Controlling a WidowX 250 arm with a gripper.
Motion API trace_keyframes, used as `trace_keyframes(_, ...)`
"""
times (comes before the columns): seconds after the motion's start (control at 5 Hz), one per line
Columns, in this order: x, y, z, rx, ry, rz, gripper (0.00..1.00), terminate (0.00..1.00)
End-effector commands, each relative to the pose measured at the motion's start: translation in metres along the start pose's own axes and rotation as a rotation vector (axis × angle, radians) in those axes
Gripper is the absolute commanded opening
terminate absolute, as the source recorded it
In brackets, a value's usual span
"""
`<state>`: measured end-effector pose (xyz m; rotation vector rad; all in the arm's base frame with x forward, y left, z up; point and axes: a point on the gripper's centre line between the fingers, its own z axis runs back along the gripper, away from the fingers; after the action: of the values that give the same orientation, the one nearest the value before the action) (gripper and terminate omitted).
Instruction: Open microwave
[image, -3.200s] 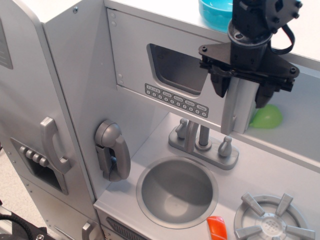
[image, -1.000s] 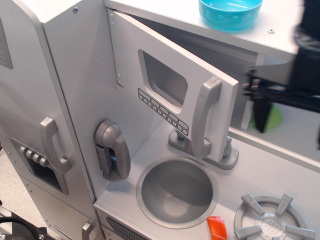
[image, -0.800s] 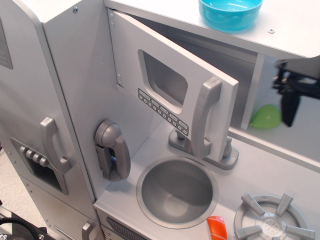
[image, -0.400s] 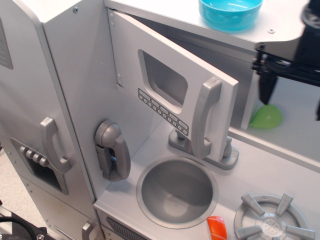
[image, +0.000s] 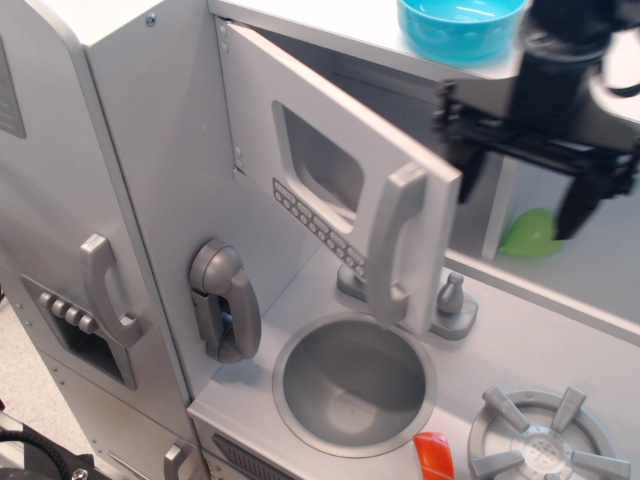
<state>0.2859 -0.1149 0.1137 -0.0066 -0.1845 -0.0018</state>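
The microwave door (image: 262, 105) is light grey, hinged on its left, and stands swung well open towards me. Its rounded window (image: 315, 160), row of small buttons (image: 310, 215) and silver bar handle (image: 390, 245) all show. My black gripper (image: 525, 195) hangs at the upper right, just behind the door's free edge, blurred by motion. Its jaws are apart and hold nothing. The left finger (image: 468, 178) is close beside the door's edge; whether it touches is unclear. The compartment behind the door is mostly hidden.
A blue bowl (image: 460, 20) sits on the top shelf above the microwave. A green object (image: 530, 235) lies in the cubby to the right of the microwave. Below are the faucet (image: 450, 300), round sink (image: 355, 385), toy phone (image: 225, 300), burner (image: 540, 445), an orange item (image: 432, 455) and the fridge handle (image: 105, 290).
The door went from shut to open. Over the last second my gripper left the handle, moved right, then came back left behind the door's edge, and the door swung a little wider.
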Motion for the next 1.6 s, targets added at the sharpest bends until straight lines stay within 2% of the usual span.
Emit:
trace_keyframes(0.0,-0.014,0.05,0.027,-0.03,-0.045,-0.005,1.0,0.0)
trace_keyframes(0.6,-0.059,0.126,0.033,-0.032,-0.029,-0.034,1.0,0.0)
trace_keyframes(0.8,-0.062,0.131,0.036,-0.032,-0.039,-0.03,1.0,0.0)
trace_keyframes(1.0,-0.058,0.114,0.047,-0.047,-0.032,0.009,1.0,0.0)
trace_keyframes(1.2,-0.048,0.106,0.076,-0.085,-0.044,0.017,1.0,0.0)
trace_keyframes(1.4,-0.035,0.096,0.097,-0.133,-0.009,0.055,1.0,0.0)
